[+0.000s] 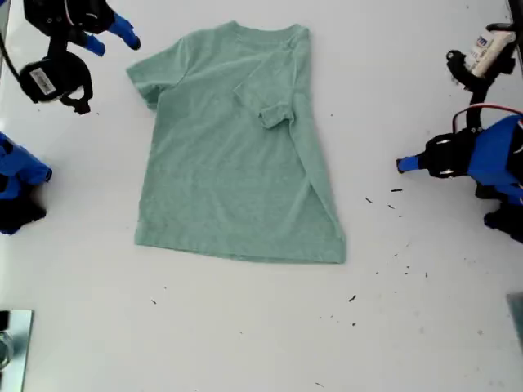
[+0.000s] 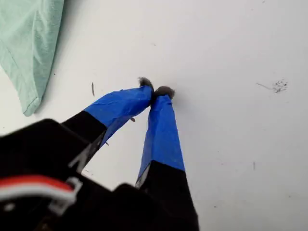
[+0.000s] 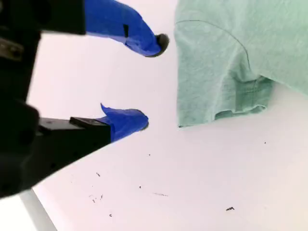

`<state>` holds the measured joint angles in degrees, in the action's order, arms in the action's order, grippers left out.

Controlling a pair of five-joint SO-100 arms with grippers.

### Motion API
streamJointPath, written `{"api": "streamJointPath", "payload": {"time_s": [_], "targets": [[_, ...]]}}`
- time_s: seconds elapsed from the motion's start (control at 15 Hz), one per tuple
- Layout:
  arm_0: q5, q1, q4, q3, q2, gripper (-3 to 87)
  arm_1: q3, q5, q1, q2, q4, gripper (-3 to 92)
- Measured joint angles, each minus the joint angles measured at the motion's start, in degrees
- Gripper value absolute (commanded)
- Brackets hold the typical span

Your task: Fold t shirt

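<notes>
The pale green t shirt (image 1: pixel 229 163) lies flat on the white table, neck toward the far edge. Its sleeve (image 1: pixel 274 106) on the exterior view's right is folded in over the chest. The other sleeve (image 3: pixel 226 82) lies spread out, just beside my second gripper (image 3: pixel 151 82). That gripper (image 1: pixel 113 41) is open and empty, above the table at the exterior view's upper left. My first gripper (image 1: pixel 400 165) is at the exterior view's right, apart from the shirt. In the first wrist view it (image 2: pixel 155 90) is shut on nothing, with a hemmed edge of the shirt (image 2: pixel 29 48) off to the side.
The base of an arm (image 1: pixel 16 175) stands at the exterior view's left edge, and a labelled wrist camera sits at its upper right. Dark specks (image 1: pixel 396 204) dot the table (image 1: pixel 245 327) near the first gripper. A metal object (image 1: pixel 12 335) shows at the lower left.
</notes>
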<state>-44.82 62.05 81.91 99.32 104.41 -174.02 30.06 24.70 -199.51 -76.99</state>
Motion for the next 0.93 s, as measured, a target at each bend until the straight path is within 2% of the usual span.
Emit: {"api": "streamJointPath", "payload": {"time_s": [0.47, 0.53, 0.67, 0.73, 0.93], "targets": [[0.0, -0.8, -16.2, 2.7, -19.9, 18.9, 0.0, 0.0, -0.6, 0.0, 0.0, 2.4], [-0.4, -0.8, -17.2, 3.1, -21.5, 17.3, 0.0, 0.0, -0.7, 0.0, 0.0, 2.4], [-0.5, -0.9, -20.7, 4.7, -24.0, -0.3, 0.0, 0.0, -0.7, 0.0, 0.0, 2.4], [-0.5, -0.8, -22.4, 4.7, -25.8, -0.3, -0.1, 0.0, -0.7, 0.0, -0.3, 2.4], [1.3, -2.3, -22.9, 4.8, -22.1, -0.3, -0.2, -0.2, -0.7, 0.0, -0.4, 2.4]]}}
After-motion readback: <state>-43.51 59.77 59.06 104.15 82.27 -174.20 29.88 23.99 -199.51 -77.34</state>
